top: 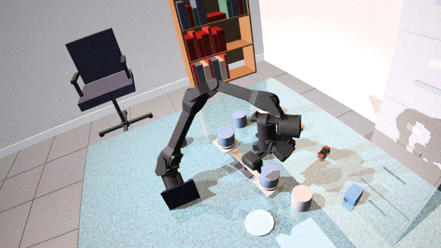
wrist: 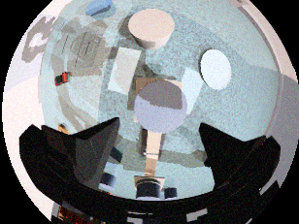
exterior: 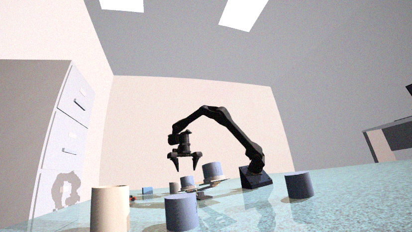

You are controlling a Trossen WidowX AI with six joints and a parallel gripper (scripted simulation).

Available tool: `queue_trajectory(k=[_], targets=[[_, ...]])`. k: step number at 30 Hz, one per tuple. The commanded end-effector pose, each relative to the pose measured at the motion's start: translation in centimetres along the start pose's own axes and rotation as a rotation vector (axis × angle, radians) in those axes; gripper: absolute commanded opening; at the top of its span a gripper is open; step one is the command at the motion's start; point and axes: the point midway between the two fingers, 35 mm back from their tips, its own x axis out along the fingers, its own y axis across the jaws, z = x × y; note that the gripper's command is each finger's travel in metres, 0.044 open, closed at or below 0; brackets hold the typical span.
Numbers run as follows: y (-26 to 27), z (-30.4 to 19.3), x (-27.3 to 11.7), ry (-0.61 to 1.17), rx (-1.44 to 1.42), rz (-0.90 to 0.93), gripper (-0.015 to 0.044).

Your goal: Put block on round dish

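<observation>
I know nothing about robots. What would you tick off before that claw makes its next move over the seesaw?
1. Gripper open and empty: ok.
2. Gripper lined up over the cup nearest the dish: ok; in the wrist view the cup sits between the fingers.
3. That cup is the heavier one: probably ok; its end of the balance looks lower in the exterior view.
4. Other cup upright on its end, untouched: ok.
5. Dish with no cup above it: ok.
6. Block really under the chosen cup: cannot tell, it is hidden.
</observation>
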Motion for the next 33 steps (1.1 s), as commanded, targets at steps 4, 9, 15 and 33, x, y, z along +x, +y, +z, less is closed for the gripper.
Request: queue_trajectory(k=[4, 9, 15, 33], targets=[[-0.1, 0.1, 1.4, -0.002, 0.008, -0.006, 0.044], [0.0, 0.1, 2.1, -0.002, 0.008, -0.005, 0.044], [0.0, 0.2, 3.0, -0.002, 0.007, -0.005, 0.044], [0.0, 0.1, 5.9, 0.0, 0.005, -0.004, 0.044]])
